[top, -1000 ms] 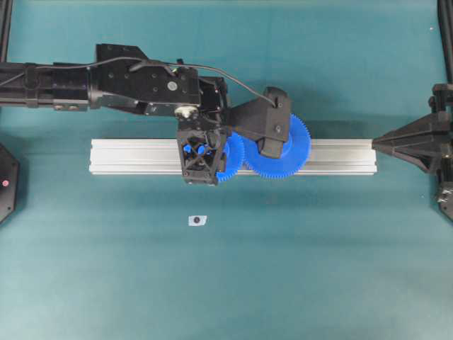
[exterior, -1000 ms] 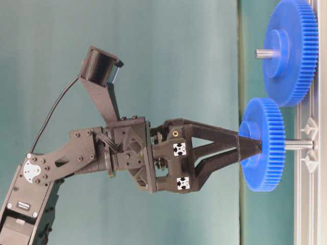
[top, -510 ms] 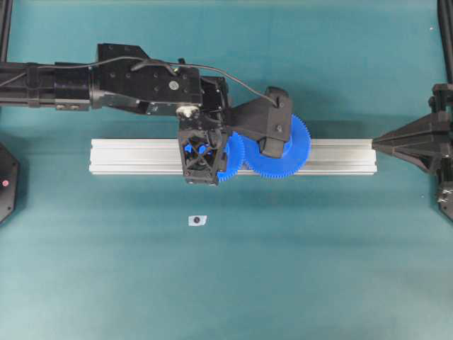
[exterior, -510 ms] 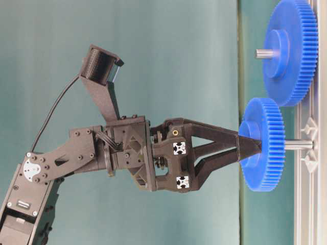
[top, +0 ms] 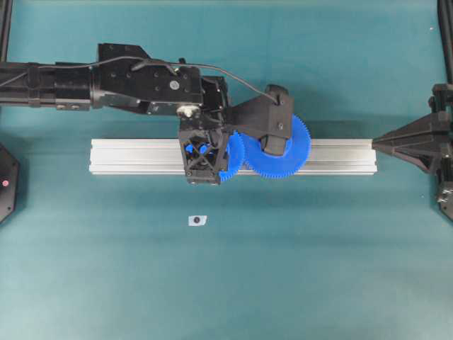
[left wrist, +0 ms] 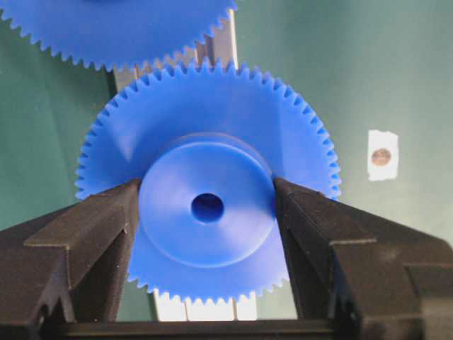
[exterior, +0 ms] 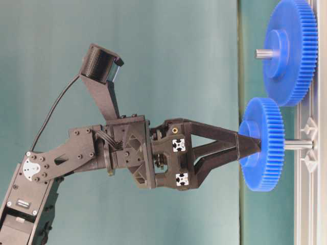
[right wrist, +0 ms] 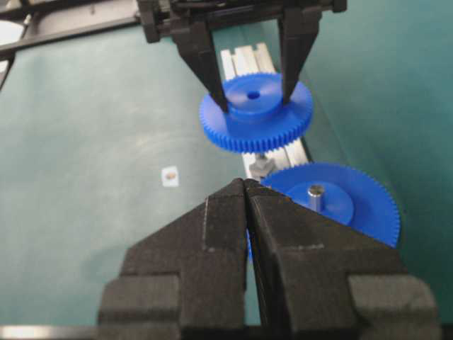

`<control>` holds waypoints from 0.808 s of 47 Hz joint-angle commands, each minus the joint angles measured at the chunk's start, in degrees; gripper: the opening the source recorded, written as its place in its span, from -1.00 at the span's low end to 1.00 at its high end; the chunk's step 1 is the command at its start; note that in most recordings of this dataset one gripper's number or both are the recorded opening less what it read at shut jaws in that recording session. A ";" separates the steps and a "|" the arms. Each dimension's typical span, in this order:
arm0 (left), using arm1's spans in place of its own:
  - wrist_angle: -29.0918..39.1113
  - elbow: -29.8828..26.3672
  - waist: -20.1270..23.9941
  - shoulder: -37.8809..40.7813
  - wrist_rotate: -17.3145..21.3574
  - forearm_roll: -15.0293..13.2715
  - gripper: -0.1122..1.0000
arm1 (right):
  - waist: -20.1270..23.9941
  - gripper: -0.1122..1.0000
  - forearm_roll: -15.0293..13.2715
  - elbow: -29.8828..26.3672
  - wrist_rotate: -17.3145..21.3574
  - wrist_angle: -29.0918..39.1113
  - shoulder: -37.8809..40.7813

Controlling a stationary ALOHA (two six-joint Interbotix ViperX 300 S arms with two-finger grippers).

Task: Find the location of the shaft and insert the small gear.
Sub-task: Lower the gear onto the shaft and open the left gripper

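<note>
Small gear [left wrist: 205, 212] sits mid-frame in the left wrist view, its raised hub pinched between the two fingers of the left end effector [exterior: 250, 145]. In the table-level view its dark centre hole is threaded onto the shaft [exterior: 298, 145], with a bare stretch of pin between gear and aluminium rail [top: 141, 157]. Its teeth lie just beside those of the larger gear [top: 294, 152] at centre. The right end effector [right wrist: 245, 185] is fully closed and empty, at the far right edge overhead. Open teal counter [top: 318, 269] fills the lower frame, apart from a small white tag [top: 197, 220].
</note>
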 commanded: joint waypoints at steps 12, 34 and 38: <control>-1.41 -2.29 2.02 -0.79 -3.34 0.53 0.34 | -0.18 -0.71 0.00 -0.88 0.35 -0.44 0.35; -0.88 -4.04 1.14 -0.88 -5.62 0.53 0.44 | -0.18 -0.71 0.00 -0.79 0.35 -0.35 0.35; -0.88 -4.04 0.97 -0.79 -5.71 0.62 0.44 | -0.18 -0.71 0.00 -0.70 0.35 -0.35 0.26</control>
